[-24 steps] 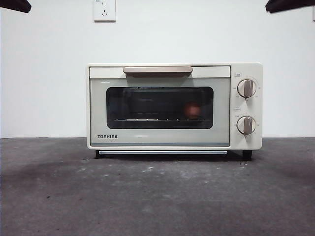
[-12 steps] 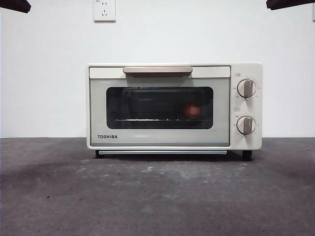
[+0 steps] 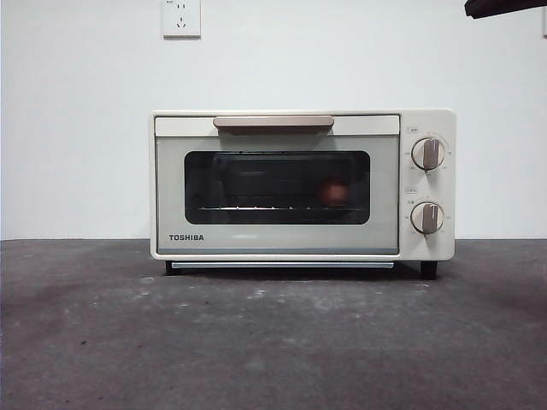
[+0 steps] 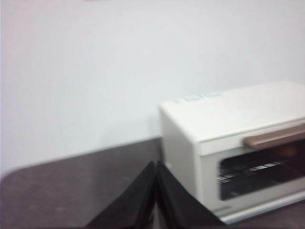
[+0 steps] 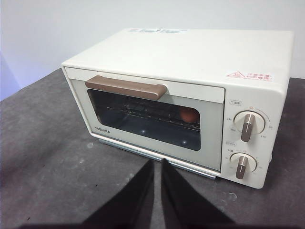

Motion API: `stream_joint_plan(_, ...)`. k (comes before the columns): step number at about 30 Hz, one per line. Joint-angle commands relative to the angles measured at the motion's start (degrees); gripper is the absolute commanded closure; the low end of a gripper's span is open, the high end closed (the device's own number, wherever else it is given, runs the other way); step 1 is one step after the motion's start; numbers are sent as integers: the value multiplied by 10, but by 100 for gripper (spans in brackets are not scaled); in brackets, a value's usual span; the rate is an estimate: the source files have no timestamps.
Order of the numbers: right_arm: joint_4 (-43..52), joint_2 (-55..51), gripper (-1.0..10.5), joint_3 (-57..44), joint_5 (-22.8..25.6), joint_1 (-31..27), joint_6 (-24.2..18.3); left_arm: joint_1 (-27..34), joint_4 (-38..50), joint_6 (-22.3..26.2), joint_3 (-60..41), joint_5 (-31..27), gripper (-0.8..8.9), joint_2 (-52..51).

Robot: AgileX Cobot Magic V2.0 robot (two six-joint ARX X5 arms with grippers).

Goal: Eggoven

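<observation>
The cream TOSHIBA toaster oven (image 3: 278, 239) stands on the dark table with its glass door closed. The reddish-brown egg (image 3: 334, 191) lies on the rack inside, at the right, seen through the glass. It also shows in the right wrist view (image 5: 189, 114). My right gripper (image 5: 157, 164) is shut and empty, held above the table in front of the oven (image 5: 190, 52); it shows as a black tip (image 3: 504, 7) at the front view's top right. My left gripper (image 4: 156, 167) is shut and empty, off the oven's (image 4: 228, 114) left side.
A white wall socket (image 3: 181, 17) sits on the wall above the oven. Two knobs (image 3: 427, 154) are on the oven's right panel. The dark table (image 3: 273, 342) stretches in front of the oven.
The black tip at the front view's top left has left the picture. The oven and egg have not moved.
</observation>
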Motion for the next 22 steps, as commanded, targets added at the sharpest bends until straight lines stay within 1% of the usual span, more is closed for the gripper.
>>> stream_joint_plan(1, 6, 2, 943, 3, 2, 3, -3, 14, 41, 22, -58, -3, 806, -45)
stream_joint_plan(5, 6, 2, 943, 3, 2, 3, -3, 28, 46, 19, -131, -3, 806, -104)
stream_joint_plan(11, 6, 2, 943, 3, 2, 3, -3, 33, 21, 4, -207, -3, 806, -157)
stream_joint_plan(18, 6, 2, 943, 3, 2, 3, -3, 33, -3, -2, -264, -3, 806, -198)
stream_joint_plan(22, 6, 2, 943, 3, 2, 3, -3, 33, -21, -23, -275, -3, 806, -197)
